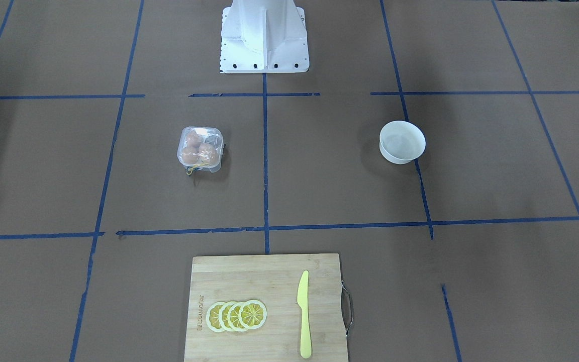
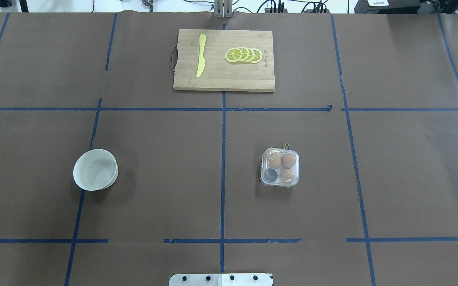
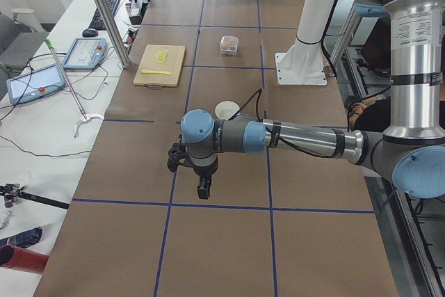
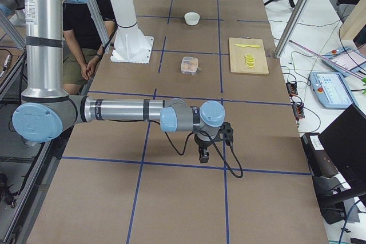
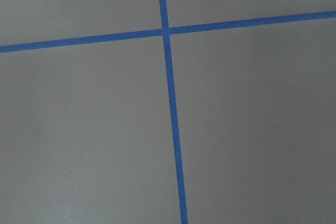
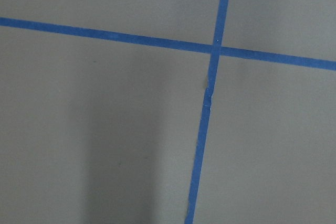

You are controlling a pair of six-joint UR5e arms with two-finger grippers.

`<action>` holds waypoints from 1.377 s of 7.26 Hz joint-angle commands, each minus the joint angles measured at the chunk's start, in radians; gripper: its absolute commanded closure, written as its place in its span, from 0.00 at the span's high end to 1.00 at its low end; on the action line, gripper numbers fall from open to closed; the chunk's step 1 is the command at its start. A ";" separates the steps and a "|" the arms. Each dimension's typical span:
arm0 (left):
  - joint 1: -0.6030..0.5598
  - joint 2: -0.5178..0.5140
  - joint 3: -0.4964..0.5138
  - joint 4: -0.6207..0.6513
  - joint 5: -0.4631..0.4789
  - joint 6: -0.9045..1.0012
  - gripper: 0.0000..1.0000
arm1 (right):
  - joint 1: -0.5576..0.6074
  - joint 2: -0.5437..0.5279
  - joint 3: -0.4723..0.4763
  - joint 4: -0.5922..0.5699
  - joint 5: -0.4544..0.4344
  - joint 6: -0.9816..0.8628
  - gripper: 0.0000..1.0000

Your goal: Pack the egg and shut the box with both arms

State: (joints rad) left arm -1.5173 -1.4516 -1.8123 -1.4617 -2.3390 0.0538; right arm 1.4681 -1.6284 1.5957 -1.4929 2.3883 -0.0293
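Observation:
The clear egg box [image 2: 280, 167] stands on the table right of centre; it also shows in the front view [image 1: 200, 147]. It holds three tan-brown eggs [image 2: 274, 160], [image 2: 288, 160], [image 2: 287, 174], and its near left cell is empty. Its clear lid seems to lie over the cells, with yellow string at the far side. No loose egg shows. My left gripper [image 3: 202, 189] hangs far from the box at the table's left end. My right gripper [image 4: 204, 155] hangs at the right end. I cannot tell whether either is open or shut. Both wrist views show only taped table.
A round white bowl [image 2: 95, 169] sits on the left half. A wooden cutting board [image 2: 224, 81] at the far middle carries a yellow knife [image 2: 201, 55] and lemon slices [image 2: 244, 55]. The white base block [image 1: 264, 37] stands at the robot's side.

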 commanded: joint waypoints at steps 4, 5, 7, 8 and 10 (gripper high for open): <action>0.003 -0.009 0.013 0.001 0.006 -0.003 1.00 | 0.000 0.001 -0.011 0.054 0.009 -0.001 1.00; 0.003 -0.009 0.010 0.000 0.006 -0.006 1.00 | 0.000 0.001 -0.014 0.095 0.008 -0.004 1.00; 0.003 -0.012 0.005 0.001 0.007 -0.006 1.00 | 0.000 0.005 -0.007 0.129 0.003 -0.001 1.00; 0.003 -0.018 0.010 0.001 0.007 -0.006 1.00 | 0.000 0.007 -0.002 0.129 0.000 -0.001 1.00; 0.002 -0.018 -0.007 0.003 0.007 -0.006 1.00 | 0.000 0.013 0.009 0.126 -0.004 -0.001 1.00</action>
State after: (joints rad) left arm -1.5143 -1.4680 -1.8091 -1.4600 -2.3317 0.0476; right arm 1.4680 -1.6178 1.5981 -1.3663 2.3865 -0.0307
